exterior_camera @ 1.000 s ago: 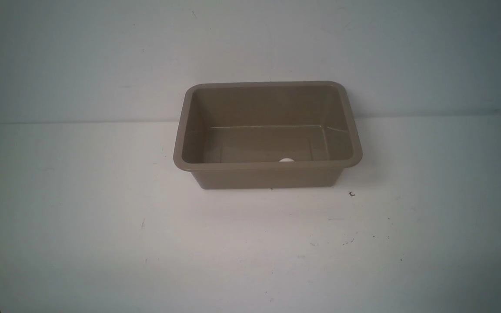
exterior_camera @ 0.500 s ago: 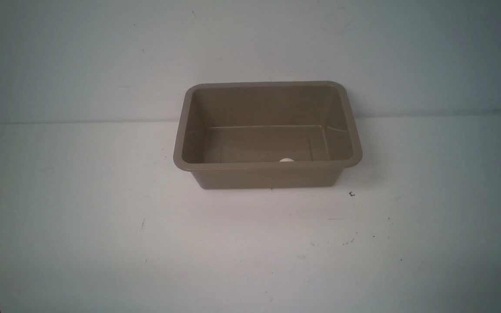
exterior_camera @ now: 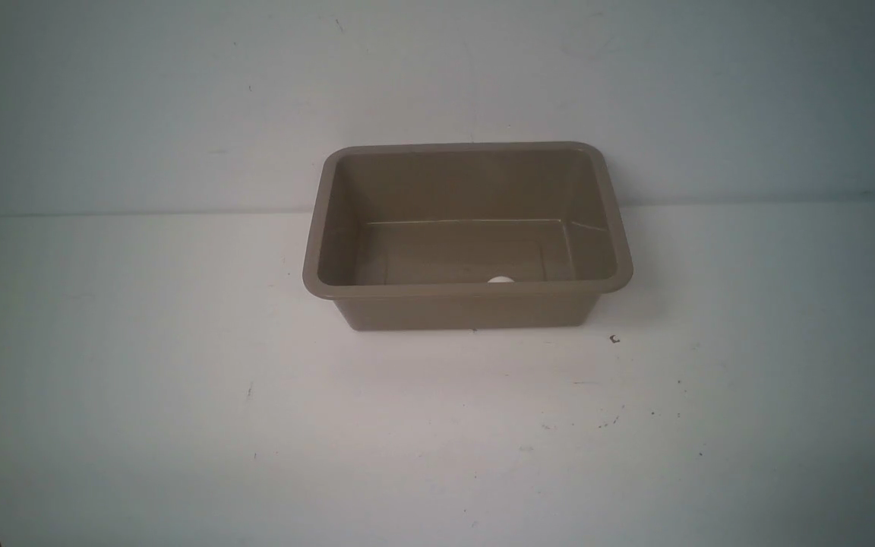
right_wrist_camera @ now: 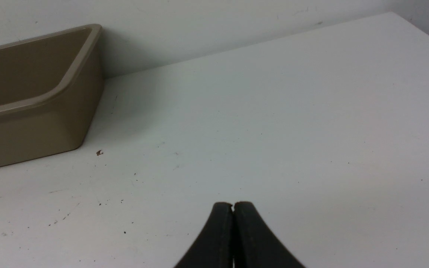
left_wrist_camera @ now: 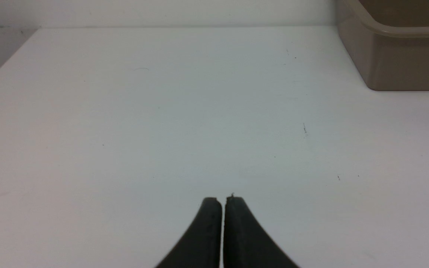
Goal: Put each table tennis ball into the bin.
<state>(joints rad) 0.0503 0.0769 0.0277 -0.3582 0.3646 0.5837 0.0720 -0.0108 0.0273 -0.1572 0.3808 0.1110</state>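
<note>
White surface (exterior_camera: 179, 425) bears the bin (exterior_camera: 468, 308) with a light, smooth, roll-prone table tennis ball (exterior_camera: 500, 279) inside, best pinched across its middle; left end effector (left_wrist_camera: 222, 198) and right end effector (right_wrist_camera: 233, 204) are closed, empty.

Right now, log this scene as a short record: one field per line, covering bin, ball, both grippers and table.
bin: taupe-brown bin upright on the white table, against the back wall
ball: one white table tennis ball inside the bin, at its near wall, mostly hidden by the rim
balls outside bin: none visible in any view
left gripper: left gripper shut, holding nothing, pulled back from the bin
right gripper: right gripper shut, holding nothing, pulled back from the bin
task status: appears done
</note>
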